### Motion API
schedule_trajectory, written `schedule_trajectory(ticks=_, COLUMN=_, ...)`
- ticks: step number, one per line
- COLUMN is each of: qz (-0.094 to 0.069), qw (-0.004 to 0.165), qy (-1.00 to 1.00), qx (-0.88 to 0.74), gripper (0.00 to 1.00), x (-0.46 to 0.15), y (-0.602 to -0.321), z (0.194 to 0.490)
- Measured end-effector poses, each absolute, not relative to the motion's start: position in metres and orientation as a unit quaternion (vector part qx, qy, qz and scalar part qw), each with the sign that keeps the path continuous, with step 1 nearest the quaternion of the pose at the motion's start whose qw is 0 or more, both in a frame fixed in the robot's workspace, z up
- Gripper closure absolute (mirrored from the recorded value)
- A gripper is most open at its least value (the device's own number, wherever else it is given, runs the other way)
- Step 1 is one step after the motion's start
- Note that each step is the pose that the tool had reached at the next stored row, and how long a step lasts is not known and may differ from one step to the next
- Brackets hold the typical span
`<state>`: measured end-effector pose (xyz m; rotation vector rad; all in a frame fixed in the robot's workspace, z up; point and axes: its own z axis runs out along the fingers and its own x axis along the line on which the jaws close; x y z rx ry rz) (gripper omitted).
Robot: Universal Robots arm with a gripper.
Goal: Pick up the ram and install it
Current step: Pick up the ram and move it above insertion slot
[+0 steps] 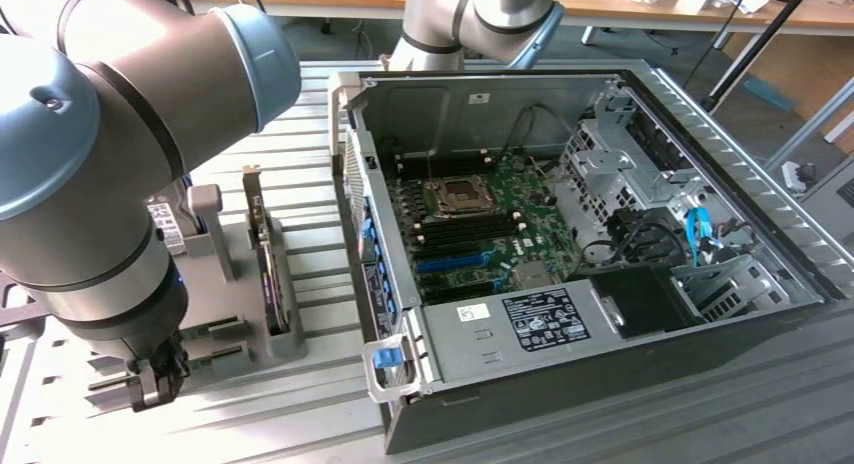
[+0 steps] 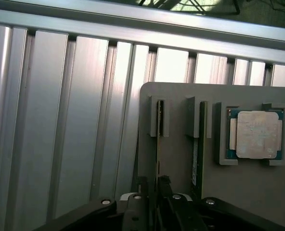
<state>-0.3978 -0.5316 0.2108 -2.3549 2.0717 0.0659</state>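
The ram stands on edge as a thin green strip in a slot of the grey holder. My gripper is right over its middle, one finger on each side of the strip. The jaws stand narrow but open, with a slim gap still showing beside the board. In the exterior view the gripper hangs low at the left, by the near end of the holder, and the arm covers the ram there. The open computer case shows its motherboard with black memory slots.
On the holder, a darker board stands on edge beside the ram and a square silver processor lies in its recess. That dark card rises upright between gripper and case. Ribbed aluminium table lies around the holder.
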Motion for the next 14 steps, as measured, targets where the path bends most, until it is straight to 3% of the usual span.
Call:
schedule_trajectory(ticks=3, qz=0.021, qw=0.002, qy=0.660, qx=-0.751, gripper=0.88, x=-0.3978, y=-0.5317, z=0.2108)
schedule_trajectory(ticks=14, qz=0.021, qw=0.002, qy=0.660, qx=-0.751, gripper=0.88, x=-0.3978, y=-0.5317, z=0.2108)
